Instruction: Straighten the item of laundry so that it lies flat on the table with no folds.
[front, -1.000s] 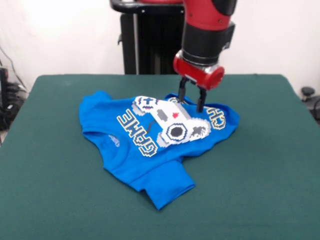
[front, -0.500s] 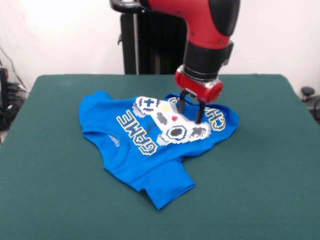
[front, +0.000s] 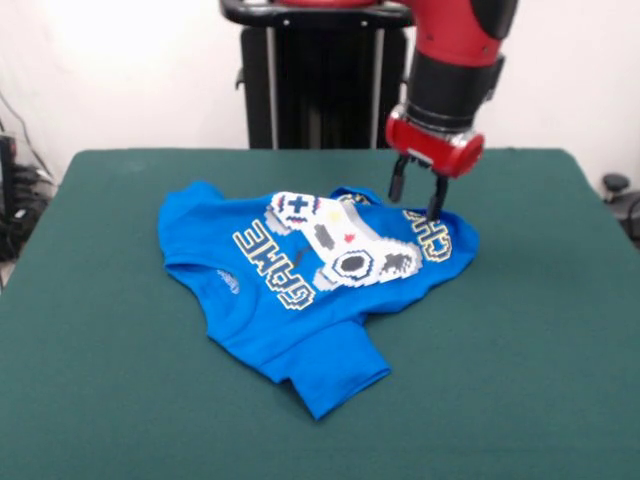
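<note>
Blue T-shirt (front: 300, 280) lies rumpled mid-table on the green table (front: 520, 380) — 1 sleeve folded toward the near edge, controller print up — and behind it the gripper (front: 416, 200) hangs open, empty, over the shirt's far right hem.
</note>
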